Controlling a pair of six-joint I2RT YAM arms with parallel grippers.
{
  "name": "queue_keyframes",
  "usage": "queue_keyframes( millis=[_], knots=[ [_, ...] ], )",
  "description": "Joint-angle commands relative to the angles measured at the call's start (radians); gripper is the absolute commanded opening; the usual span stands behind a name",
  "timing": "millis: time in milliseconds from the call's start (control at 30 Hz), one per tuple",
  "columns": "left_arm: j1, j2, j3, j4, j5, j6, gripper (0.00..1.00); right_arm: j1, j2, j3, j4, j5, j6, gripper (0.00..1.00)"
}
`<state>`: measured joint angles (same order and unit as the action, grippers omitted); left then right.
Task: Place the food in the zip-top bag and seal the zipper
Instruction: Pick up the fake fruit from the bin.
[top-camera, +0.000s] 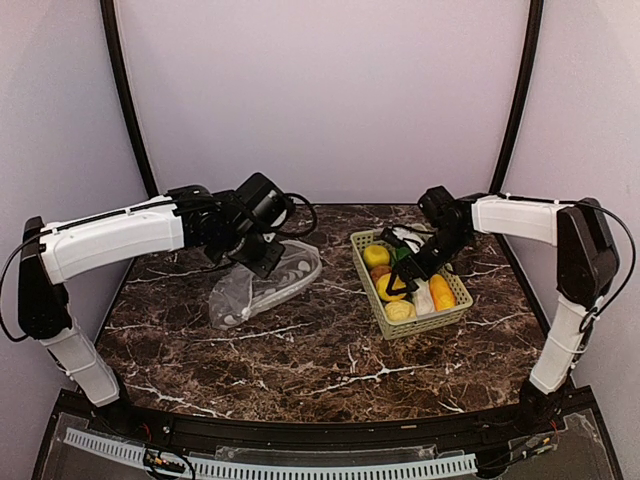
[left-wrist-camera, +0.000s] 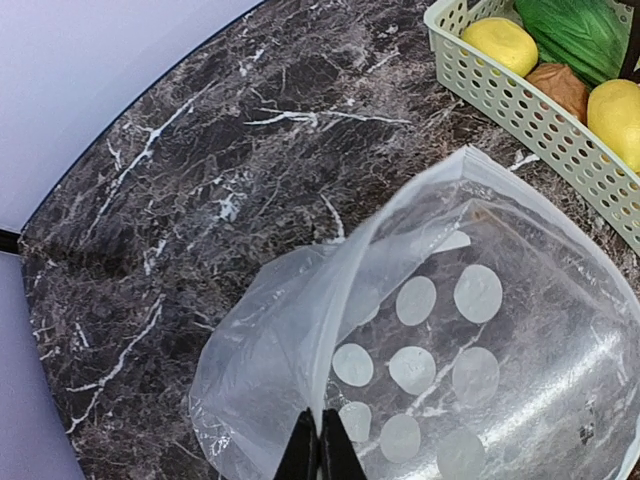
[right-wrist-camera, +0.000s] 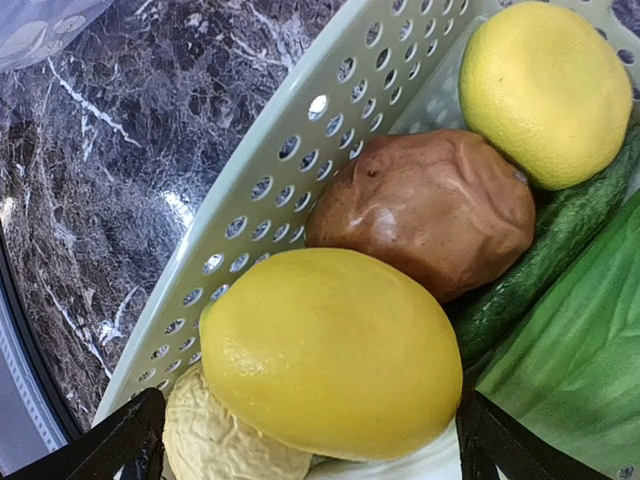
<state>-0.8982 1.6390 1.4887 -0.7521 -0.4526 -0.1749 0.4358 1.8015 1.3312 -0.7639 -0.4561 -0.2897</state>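
Note:
The clear dotted zip-top bag lies left of centre on the marble table, also in the left wrist view. My left gripper is shut on a whitish fold of the bag's edge and holds it raised; its jaws are pressed together on the film. The food lies in the green basket. My right gripper is open inside the basket, its fingers wide on either side of a yellow piece. Beside it lie a brown piece, a second yellow piece, a pale wrinkled piece and green cabbage.
The basket's slotted wall runs close along the left of the right gripper. An orange piece lies at the basket's right side. The basket's corner is just beyond the bag's mouth. Flat walls enclose the table at the back.

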Motion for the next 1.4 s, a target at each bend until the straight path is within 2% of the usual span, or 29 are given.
queue_keyframes(
  millis=[0,200,533,867,1100,1367],
  knots=[
    [0.011,0.014,-0.036,0.063,0.103,-0.051,0.01,0.026,0.044,0.025,0.003,0.051,0.018,0.99],
    [0.015,0.008,-0.071,0.109,0.145,-0.073,0.01,0.027,0.041,0.019,0.033,0.074,0.032,0.98],
    [0.016,-0.001,-0.103,0.135,0.157,-0.096,0.01,0.027,0.033,0.03,0.043,0.088,0.031,0.77],
    [0.017,0.001,-0.107,0.159,0.163,-0.099,0.01,0.027,-0.105,0.028,0.035,0.133,-0.003,0.67],
    [0.019,0.002,-0.113,0.198,0.176,-0.114,0.01,0.028,-0.175,0.102,0.033,-0.04,-0.005,0.63],
    [0.021,-0.018,-0.141,0.296,0.223,-0.157,0.01,0.08,-0.108,0.26,0.013,-0.252,0.055,0.62]
  ],
)
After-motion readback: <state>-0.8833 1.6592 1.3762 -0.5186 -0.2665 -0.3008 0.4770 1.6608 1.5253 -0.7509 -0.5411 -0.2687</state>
